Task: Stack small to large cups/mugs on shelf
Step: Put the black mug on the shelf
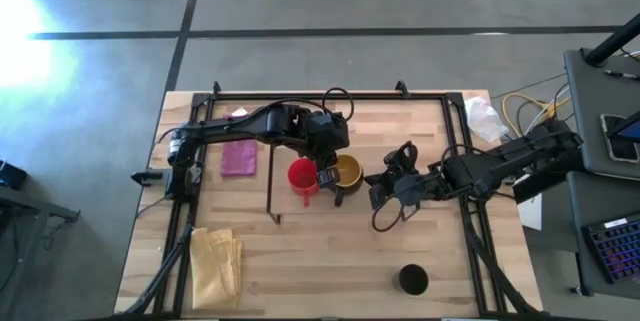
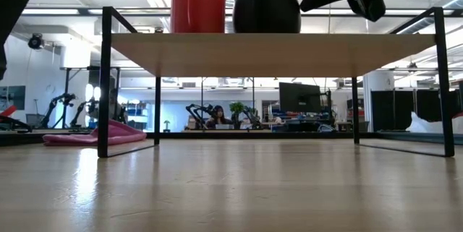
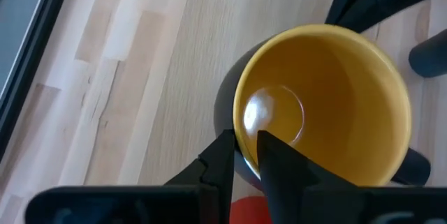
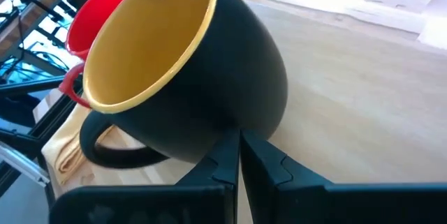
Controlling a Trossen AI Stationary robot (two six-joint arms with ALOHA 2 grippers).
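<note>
Left claw [image 3: 244,155] pinches yellow mug [image 3: 328,105] rim — low view hides it.

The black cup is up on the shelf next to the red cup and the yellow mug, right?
Not quite. The red cup and the yellow mug stand together on the shelf, but the black cup is down on the table near its front edge, far from them. The high view shows it.
</note>
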